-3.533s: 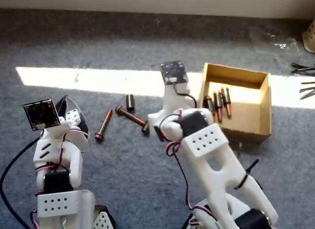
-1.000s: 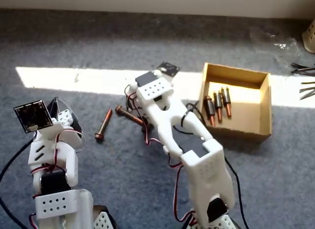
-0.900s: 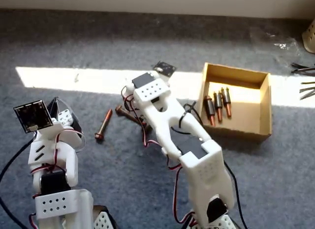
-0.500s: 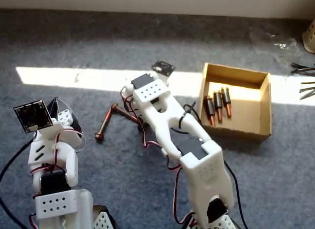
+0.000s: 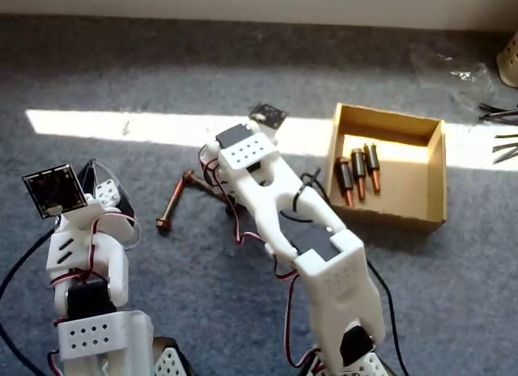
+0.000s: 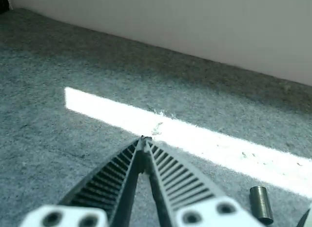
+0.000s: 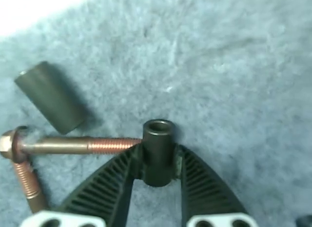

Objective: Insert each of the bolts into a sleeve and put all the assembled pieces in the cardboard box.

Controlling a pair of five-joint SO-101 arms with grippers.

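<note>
Right gripper: the right gripper (image 7: 158, 159) is clamped on a short black cylindrical sleeve (image 7: 158, 139), one ribbed finger on each side of its lower half; the sleeve's open bore faces away from the wrist.
Bolt at the sleeve: a long copper-coloured bolt (image 7: 73, 145) lies flat on the grey carpet (image 7: 234, 66), with its threaded tip right against the side of the held sleeve and its head pointing away.
Second bolt: a second copper bolt (image 7: 27, 185) lies at an angle to the first, one end just beside the first bolt's head (the two make a shallow V in the high view).
Loose sleeve: a second dark sleeve (image 7: 51, 97) rests on the carpet near the bolt's shank, apart from the gripper; whether it stands or lies I cannot tell.
Left gripper: the left gripper (image 6: 143, 144) has its ribbed fingers pressed together with nothing between them, raised above the carpet and aimed at the sunlit strip (image 6: 204, 141).
Arms: the right arm (image 5: 275, 198) is stretched out across the carpet towards the bolts; the left arm (image 5: 85, 255) is folded back, well apart from them.
Box: the open cardboard box (image 5: 387, 120) sits just beside the right arm's forearm, its near wall close to the arm's cables.
Box contents: three assembled pieces (image 5: 358, 170) lie side by side against the wall nearest the arm; the far half shows bare cardboard.
Room: carpet runs on from the bolts to the pale wall (image 5: 243, 4).
</note>
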